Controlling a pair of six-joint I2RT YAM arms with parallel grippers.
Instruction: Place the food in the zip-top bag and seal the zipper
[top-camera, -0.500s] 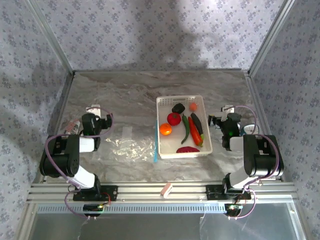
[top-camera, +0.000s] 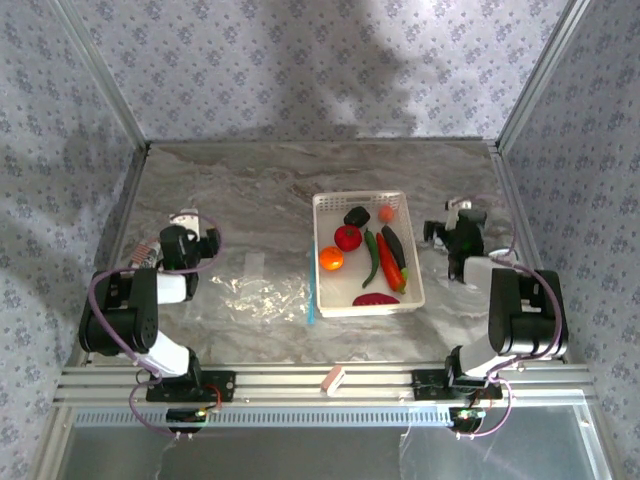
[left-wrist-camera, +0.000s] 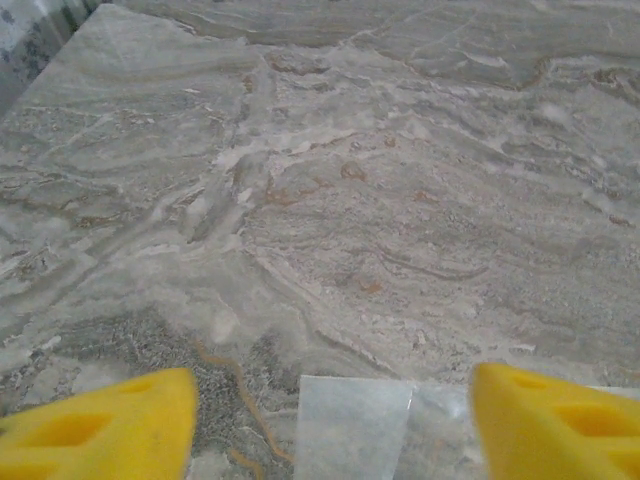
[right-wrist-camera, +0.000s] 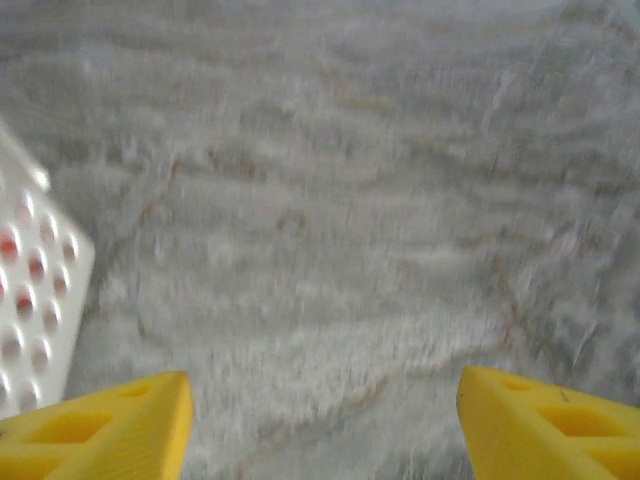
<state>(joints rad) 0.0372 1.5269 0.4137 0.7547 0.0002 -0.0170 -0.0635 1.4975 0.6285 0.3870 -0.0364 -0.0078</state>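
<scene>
The food lies in a white perforated basket (top-camera: 322, 205): a red tomato (top-camera: 347, 237), an orange (top-camera: 331, 258), a red chili (top-camera: 388, 262), a long green vegetable (top-camera: 372, 256), a dark vegetable (top-camera: 394, 245) and a dark red slice (top-camera: 376, 298). The clear zip-top bag (top-camera: 262, 295) lies flat left of the basket, its blue zipper (top-camera: 311, 300) beside the basket wall. My left gripper (top-camera: 190, 224) is open over the table left of the bag; a clear plastic corner (left-wrist-camera: 355, 425) lies between its fingertips (left-wrist-camera: 110, 430). My right gripper (top-camera: 455, 226) is open right of the basket, empty.
The basket's wall (right-wrist-camera: 30, 300) shows at the left of the right wrist view, over bare marble. Patterned walls enclose the table on three sides. A small pink piece (top-camera: 333, 378) rests on the front rail. A small packet (top-camera: 148, 250) lies by the left arm.
The right arm has stretched away from its base, carrying its gripper a little farther back. The left arm has hardly moved.
</scene>
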